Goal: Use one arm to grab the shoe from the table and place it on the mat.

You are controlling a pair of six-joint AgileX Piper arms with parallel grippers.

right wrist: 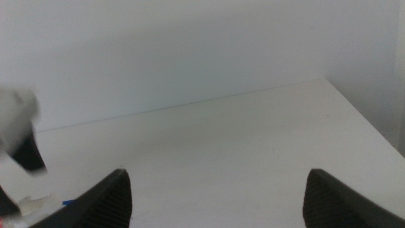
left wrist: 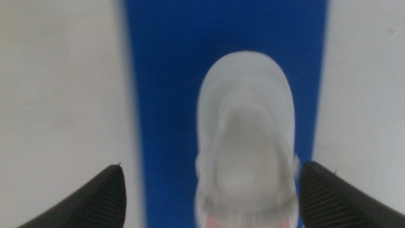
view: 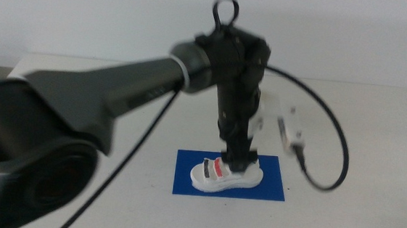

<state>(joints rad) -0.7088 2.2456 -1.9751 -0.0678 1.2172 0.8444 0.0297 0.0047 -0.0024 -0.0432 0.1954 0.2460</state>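
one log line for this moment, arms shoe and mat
left gripper: open, over shoe | shoe: on mat | right gripper: open, waiting above table

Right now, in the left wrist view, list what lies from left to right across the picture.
Bare table → left jaw of the left gripper, open → mat → shoe lying on the mat → thin strip of mat → right jaw → table again.
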